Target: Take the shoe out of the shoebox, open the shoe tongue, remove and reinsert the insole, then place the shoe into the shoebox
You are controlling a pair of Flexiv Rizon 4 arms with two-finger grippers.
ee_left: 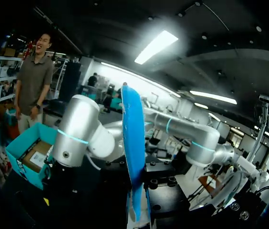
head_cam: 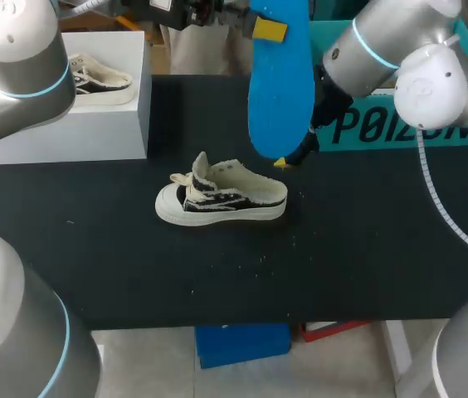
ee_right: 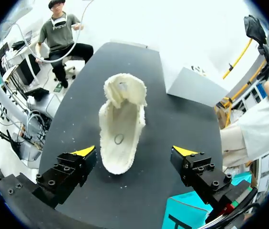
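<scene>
A failed reinsertion is judged to be the main risk. The insole is clamped near 1 end only by the left gripper, whose 2 fingers are closed on it from both sides. The long free part hanging below the fingers could bend or swing, and could then catch on the tongue or collar instead of sliding to the toe. The shoe is held by nothing. It stands upright on the table below the insole's free end, and it could be pushed along or tipped if pressed from above. A clash is also possible, since that free end hangs just beside the right gripper.

The left arm is raised high, with its gripper well above the shoe. In its wrist view the insole is seen edge-on, running out ahead from between the fingers. The right arm is bent down over the shoe's heel, with its fingers spread wide and empty and the shoe's opening ahead of and between them. The shoebox is found at the back left, beyond the shoe.
</scene>
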